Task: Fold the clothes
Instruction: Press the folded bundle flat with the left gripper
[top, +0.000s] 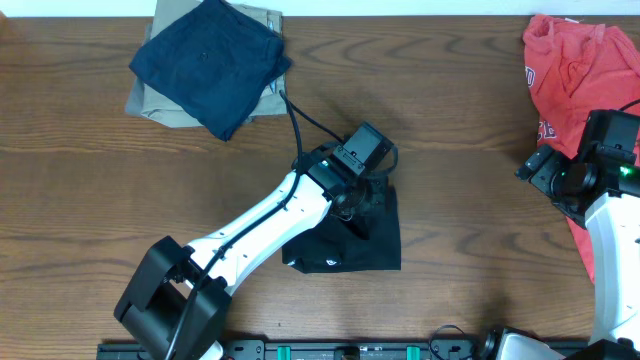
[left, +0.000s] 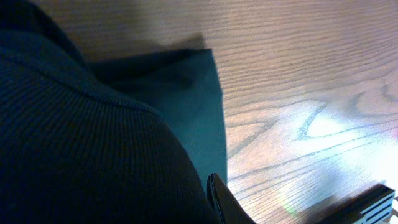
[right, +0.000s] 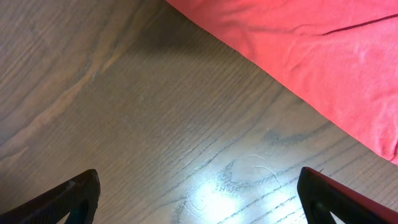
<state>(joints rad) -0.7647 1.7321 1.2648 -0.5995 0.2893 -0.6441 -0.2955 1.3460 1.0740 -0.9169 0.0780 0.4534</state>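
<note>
Folding on the black T-shirt (top: 345, 245) looks mostly done to me. It's a compact dark block at about 6 o'clock on the surface (top: 450, 100), with fairly straight edges on the right and bottom sides. The top edge is rumpled where my left tool (top: 355, 198) is raised well above the table, with cloth lifted up around it. In the left wrist view dark cloth fills the whole left side and only one fingertip (left: 219, 198) pokes out, so I honestly can't tell if that tool is pinching fabric or just hovering there. I'd guess what's left is flattening that top bit, maybe one more fold, then letting go.

My right tool (right: 199, 174) is spread wide over bare wood out at 3 o'clock, holding nothing. A red shirt (top: 580, 70) lies bunched right beside it, running up toward 2 o'clock.

Up at 11 o'clock there's a folded navy garment (top: 210, 60) lying on top of a khaki garment (top: 150, 100), well apart from the black one. Nothing's really blocking me except my own left arm, which hides part of the shirt from above.
</note>
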